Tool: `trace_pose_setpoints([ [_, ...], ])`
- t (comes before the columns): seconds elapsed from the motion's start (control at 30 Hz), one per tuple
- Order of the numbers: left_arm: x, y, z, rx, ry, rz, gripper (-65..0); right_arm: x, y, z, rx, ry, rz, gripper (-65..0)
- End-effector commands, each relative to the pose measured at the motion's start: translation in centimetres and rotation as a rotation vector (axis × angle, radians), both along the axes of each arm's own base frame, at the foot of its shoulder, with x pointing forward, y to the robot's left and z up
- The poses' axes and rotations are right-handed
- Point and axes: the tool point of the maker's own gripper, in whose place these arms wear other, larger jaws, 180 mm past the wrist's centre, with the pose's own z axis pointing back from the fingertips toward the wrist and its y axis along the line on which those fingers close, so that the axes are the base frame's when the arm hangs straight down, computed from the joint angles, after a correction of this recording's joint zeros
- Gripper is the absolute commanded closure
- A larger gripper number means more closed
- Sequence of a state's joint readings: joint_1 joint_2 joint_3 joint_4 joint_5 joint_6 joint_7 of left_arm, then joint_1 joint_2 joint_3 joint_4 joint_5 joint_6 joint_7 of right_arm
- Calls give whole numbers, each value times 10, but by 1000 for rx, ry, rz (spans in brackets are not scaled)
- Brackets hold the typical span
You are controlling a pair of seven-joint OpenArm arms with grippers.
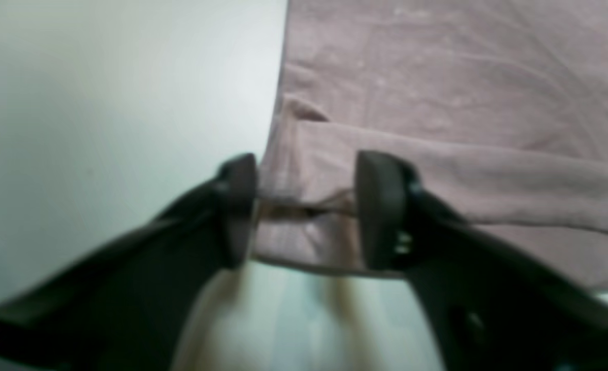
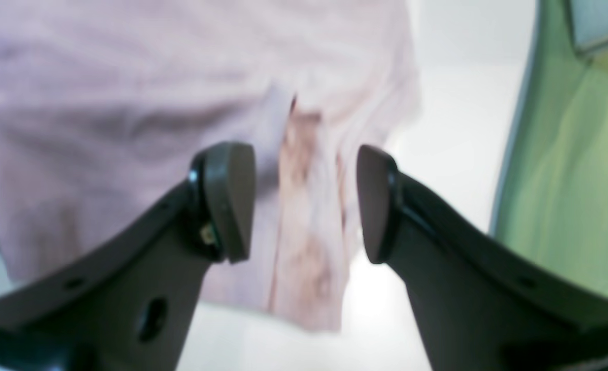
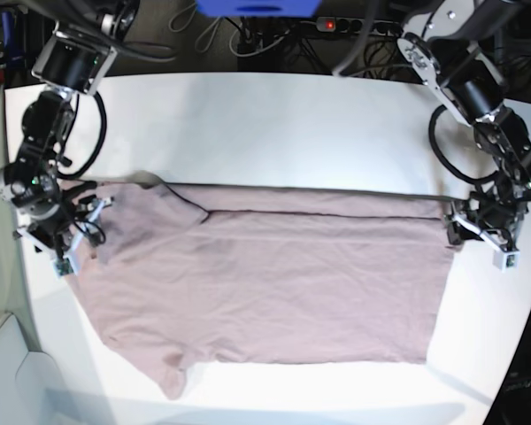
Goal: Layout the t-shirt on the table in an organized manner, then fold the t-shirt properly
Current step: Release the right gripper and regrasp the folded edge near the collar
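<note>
Both arms reach down at opposite ends of the t-shirt (image 3: 265, 283) on the worktop (image 3: 274, 133); left fingers (image 1: 381, 211) and right fingers (image 2: 232, 201) spread, seemingly gripping nothing.

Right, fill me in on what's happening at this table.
A two-armed robot is folding a mauve-pink t-shirt on the white table. One long edge is already folded over into a strip along the far side. The left gripper sits at the hem end and the right gripper at the sleeve end, each with jaws parted around the folded edge, not clamping the fabric.
</note>
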State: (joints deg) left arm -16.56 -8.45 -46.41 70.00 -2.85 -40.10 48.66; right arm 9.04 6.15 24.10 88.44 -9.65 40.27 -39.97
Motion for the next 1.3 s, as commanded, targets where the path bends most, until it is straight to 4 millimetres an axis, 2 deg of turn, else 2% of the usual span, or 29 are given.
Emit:
trace_pose_setpoints([
  [0.0,13,7,22,13,-72,9,-373,9,-5,23,-15,-74,0,-320],
  [0.13,12,9,23,19,-71,10,-508,-7,-6,28,-52,-84,5,-320],
  [0.27,1,9,12,20,-47,11,-555,-27,-6,25,-80,-68,11,-320],
  [0.37,-6,9,5,18,-28,12,-557,-40,-5,19,-87,-47,15,-320],
  [0.5,-14,21,2,1,-48,64,-554,-48,-5,12,-86,-24,15,-320],
  [0.57,-17,26,2,0,-47,83,-554,-53,-11,10,-86,-18,-6,-320],
  [0.8,-28,26,-10,-1,-12,82,-555,-54,-18,13,-87,-25,-28,-320],
  [0.93,-34,19,-31,-51,37,80,-556,-54,-18,12,-87,-23,-28,-320],
  [1.0,-36,24,-35,-53,47,84,-554,-55,-18,12,-87,-22,-28,-320],
  [1.27,-35,24,-42,-80,32,94,-551,-54,-18,13,-87,-25,-28,-320],
])
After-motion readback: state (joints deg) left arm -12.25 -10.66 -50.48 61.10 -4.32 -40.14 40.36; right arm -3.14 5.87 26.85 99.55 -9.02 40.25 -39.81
